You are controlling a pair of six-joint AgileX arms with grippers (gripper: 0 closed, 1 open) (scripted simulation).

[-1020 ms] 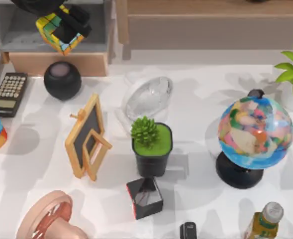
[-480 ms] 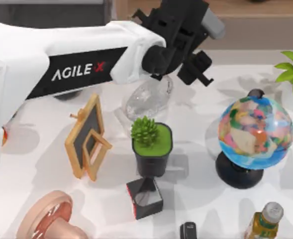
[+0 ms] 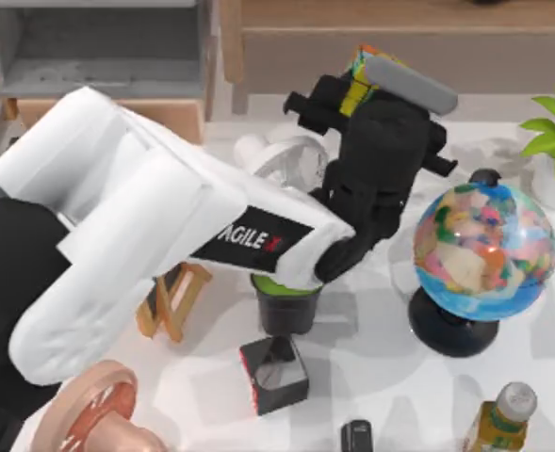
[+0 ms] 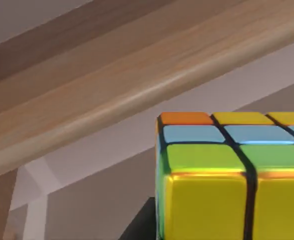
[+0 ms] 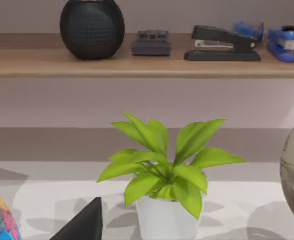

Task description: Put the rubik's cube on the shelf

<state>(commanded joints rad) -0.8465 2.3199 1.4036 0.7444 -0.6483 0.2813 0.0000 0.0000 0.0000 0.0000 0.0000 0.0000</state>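
rubik's cube point(image 3: 356, 79) seen from the top, pinched in the left gripper point(image 3: 362, 87) near the back of the table, just in front of the shelf point(image 3: 371, 17) and its beige panel. glossy square tiles, yellow and green, with dark seams between. white left arm reaching across the table, over a clear glass piece point(image 3: 291, 158) and a black potted succulent point(image 3: 285, 311). smooth round globe point(image 3: 484, 250) on a black foot just beside the wrist. could clip the globe or the pot on a careless swing or a low retreat.

from the left wrist: rubik's cube point(image 4: 226, 180) close up, hard-edged, with orange, pale blue, green and yellow tiles. light-wood shelf point(image 4: 137, 85) with a rounded front lip and fine grain, apparently higher than the cube. likely to strike that lip or the plain panel below if pushed forward at this height. needs more lift first. could also slip from a two-point pinch on slick plastic, or tip off the edge if let go too near the front.

from the right wrist: right arm idle at the table's right, facing a leafy plant point(image 5: 161, 170) in a white pot. shelf point(image 5: 137, 62) already crowded here with a round mesh speaker point(image 5: 92, 27) and a stapler point(image 5: 221, 42). little room at that end.
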